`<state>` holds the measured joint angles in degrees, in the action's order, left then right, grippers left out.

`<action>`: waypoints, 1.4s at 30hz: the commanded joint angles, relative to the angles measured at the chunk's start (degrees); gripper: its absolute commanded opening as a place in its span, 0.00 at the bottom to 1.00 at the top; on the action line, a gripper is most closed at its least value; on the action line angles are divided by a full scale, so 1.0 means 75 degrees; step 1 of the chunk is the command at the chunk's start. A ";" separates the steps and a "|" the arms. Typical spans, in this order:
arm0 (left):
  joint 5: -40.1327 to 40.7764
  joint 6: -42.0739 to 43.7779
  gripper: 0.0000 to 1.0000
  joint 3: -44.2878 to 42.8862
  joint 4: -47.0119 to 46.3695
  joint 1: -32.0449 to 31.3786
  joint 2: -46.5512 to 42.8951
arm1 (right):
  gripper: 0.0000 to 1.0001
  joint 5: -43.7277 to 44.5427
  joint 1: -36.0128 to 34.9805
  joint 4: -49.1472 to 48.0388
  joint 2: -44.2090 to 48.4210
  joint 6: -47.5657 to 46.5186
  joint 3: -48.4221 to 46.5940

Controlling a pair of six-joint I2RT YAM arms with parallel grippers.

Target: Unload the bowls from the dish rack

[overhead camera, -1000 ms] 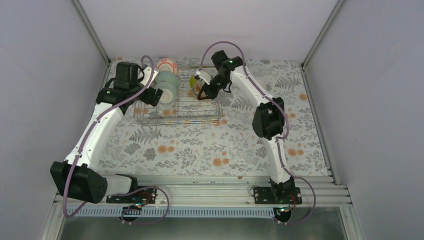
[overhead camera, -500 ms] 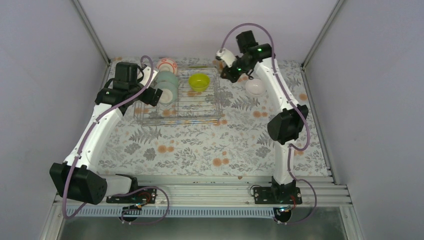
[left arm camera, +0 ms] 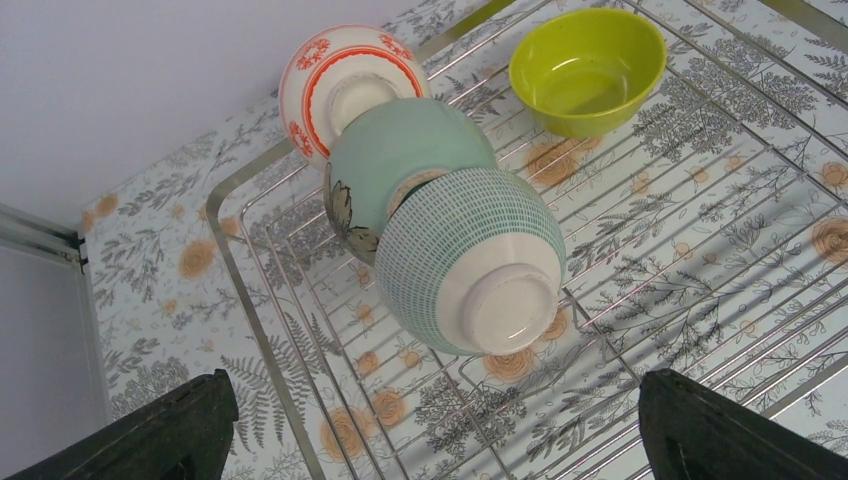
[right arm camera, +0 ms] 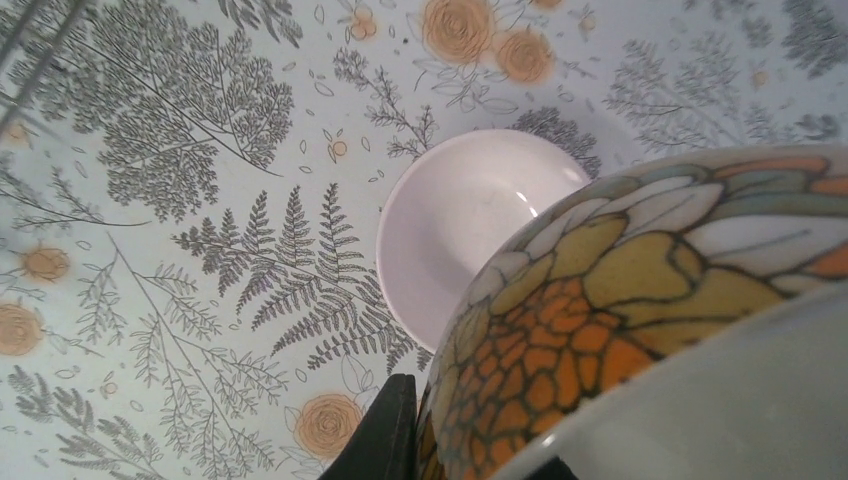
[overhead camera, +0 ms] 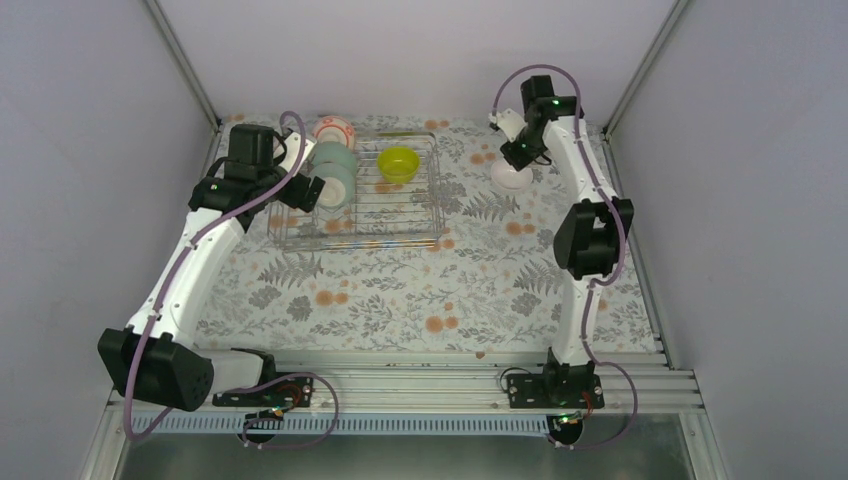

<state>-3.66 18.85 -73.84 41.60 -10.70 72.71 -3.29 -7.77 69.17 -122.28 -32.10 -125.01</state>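
Floral-print tabletop [overhead camera: 400, 290] already carries a plain white bowl [right arm camera: 455, 230]; the right hand [overhead camera: 514, 151] grips an orange-yellow mosaic bowl [right arm camera: 650, 300] just above it. Left in the silver wire dish rack [overhead camera: 390, 215], under the wide-open left hand [left arm camera: 432, 400]: yellow-green bowl [left arm camera: 587, 68], red-patterned bowl [left arm camera: 345, 85], mint bowl [left arm camera: 405, 160], teal-checked bowl [left arm camera: 470, 260].
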 commanded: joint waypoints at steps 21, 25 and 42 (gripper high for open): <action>-0.0049 0.0053 1.00 0.0164 -0.0145 0.0042 -0.0378 | 0.04 0.0989 -0.0100 -0.0788 -0.1565 0.0033 -0.0035; -0.0054 0.0035 1.00 0.0166 -0.0150 0.0038 -0.0373 | 0.04 0.0958 -0.0143 -0.0751 -0.1575 0.0037 -0.0051; -0.0098 0.0047 1.00 0.0163 -0.0086 0.0042 -0.0438 | 0.43 0.0772 -0.0470 -0.0289 -0.0951 0.0171 -0.0008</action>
<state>-3.68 18.87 -72.36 41.41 -10.70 70.74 3.60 -10.31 66.02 -134.08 -31.42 -124.09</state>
